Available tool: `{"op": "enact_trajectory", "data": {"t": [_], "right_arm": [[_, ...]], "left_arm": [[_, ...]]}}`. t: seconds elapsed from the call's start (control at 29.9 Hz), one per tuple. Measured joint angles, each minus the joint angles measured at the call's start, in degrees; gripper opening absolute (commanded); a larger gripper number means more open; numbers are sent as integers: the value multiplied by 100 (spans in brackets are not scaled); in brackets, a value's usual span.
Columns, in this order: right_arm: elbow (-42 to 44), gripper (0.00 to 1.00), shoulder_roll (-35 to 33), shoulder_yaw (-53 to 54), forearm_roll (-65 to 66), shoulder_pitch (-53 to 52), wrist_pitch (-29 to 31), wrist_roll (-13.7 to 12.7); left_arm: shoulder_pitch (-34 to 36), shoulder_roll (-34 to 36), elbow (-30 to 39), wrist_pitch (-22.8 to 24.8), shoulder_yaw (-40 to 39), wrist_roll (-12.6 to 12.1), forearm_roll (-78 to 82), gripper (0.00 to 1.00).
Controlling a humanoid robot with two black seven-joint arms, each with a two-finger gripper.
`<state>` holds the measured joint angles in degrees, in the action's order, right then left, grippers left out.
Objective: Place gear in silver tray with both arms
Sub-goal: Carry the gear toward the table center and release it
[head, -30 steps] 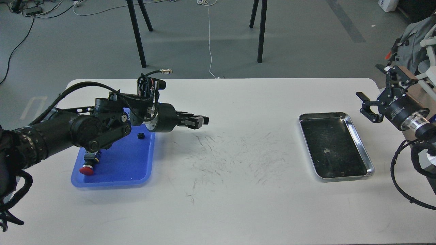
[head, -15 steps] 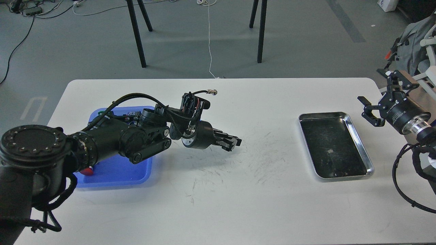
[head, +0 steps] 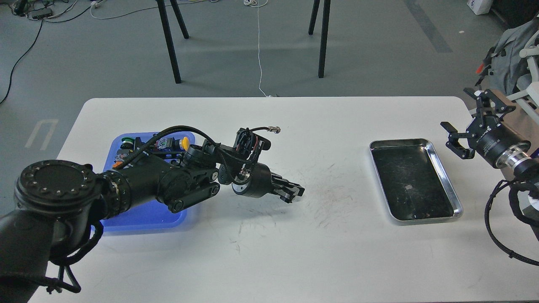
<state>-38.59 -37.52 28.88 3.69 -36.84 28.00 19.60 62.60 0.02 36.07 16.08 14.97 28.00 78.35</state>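
Silver tray [head: 447,173]: shallow metal, empty, on the white surface [head: 269,252] toward the right, well apart from the blue tray [head: 147,216] at left. Gear: not discernible; likely small, light, rigid and slick, best pinched across its toothed rim. Left gripper [head: 292,192]: low over mid-surface, fingers drawn together, and whether it holds anything cannot be told; right gripper [head: 457,139]: fingers spread, holding nothing, just beyond the silver tray's right edge.
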Motion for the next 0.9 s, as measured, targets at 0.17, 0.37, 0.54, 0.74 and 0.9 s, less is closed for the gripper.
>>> {"op": "enact_trajectory", "data": {"t": [0.17,0.37,0.54,0.74,0.9], "right_arm": [[0,98,0,-5,0,-2,0,0],[0,98,0,-5,0,-7,0,0],[0,98,0,-28,0,-7,0,0],[0,98,0,-39,0,-7,0,0],[-7,98,0,-41,0,-15,0,0]], "left_arm": [[-51,-1,-109,-1,0,0,0,13],[-138,-1,-246,-1,-3,0,3,14],[-224,-2,-264,1,-4,0,5,31],[-238,-2,-191,78,-38,3,-47,52],[-224,-4,-177,304,-87,4,-104,75]]}}
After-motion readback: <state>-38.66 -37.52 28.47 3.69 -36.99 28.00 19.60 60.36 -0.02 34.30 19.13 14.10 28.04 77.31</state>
